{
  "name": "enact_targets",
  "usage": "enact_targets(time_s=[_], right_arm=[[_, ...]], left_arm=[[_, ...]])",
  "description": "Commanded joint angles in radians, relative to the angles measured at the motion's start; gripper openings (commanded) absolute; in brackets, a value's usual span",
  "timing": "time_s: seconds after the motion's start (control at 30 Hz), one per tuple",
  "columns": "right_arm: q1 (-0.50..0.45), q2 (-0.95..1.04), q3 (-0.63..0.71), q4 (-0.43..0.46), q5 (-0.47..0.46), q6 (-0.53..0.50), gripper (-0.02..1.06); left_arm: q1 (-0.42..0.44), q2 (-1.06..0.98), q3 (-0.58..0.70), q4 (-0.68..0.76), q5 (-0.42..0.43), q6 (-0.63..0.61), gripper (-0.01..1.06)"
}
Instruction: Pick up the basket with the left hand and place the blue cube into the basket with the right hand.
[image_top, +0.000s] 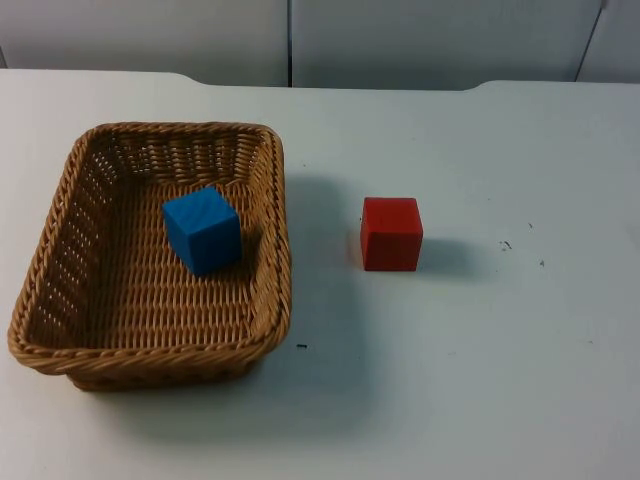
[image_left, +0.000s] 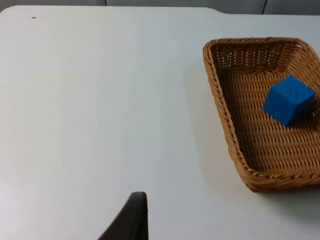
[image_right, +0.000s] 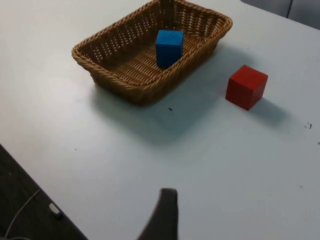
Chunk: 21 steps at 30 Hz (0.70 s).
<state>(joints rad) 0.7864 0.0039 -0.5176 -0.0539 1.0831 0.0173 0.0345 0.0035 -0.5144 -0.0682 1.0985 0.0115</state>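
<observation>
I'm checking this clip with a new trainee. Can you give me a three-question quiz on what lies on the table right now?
1. True or false: the blue cube lies inside the basket.
2. What stands on the white table beside the basket? A) red cube B) green ball C) yellow cup
3. Fill in: the basket rests on the ____.

Key: 1 true; 2 A, the red cube; 3 table.

top view looks down; both wrist views (angled, farther back) share the basket (image_top: 150, 255).
</observation>
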Motion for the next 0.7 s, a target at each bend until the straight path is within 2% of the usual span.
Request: enact_targets(time_s=[0.0,0.2,0.3,0.67], right_arm=[[0.001,-0.004,0.008,0.002,-0.005,0.002,0.78],[0.001,-0.004,0.008,0.002,-0.005,0.002,0.82],[0.001,-0.004,0.008,0.002,-0.005,0.002,1.04],[0.001,-0.004,0.008,0.002,-0.005,0.002,1.05]], left_arm=[[-0.004,-0.004,0.004,-0.007,-0.022,-0.012,1.05],[-0.004,-0.004,0.004,-0.007,-0.022,-0.012,1.05],[-0.004,-0.004,0.004,-0.007,-0.022,-0.012,1.05],[-0.004,-0.004,0.004,-0.007,-0.022,-0.012,1.05]])
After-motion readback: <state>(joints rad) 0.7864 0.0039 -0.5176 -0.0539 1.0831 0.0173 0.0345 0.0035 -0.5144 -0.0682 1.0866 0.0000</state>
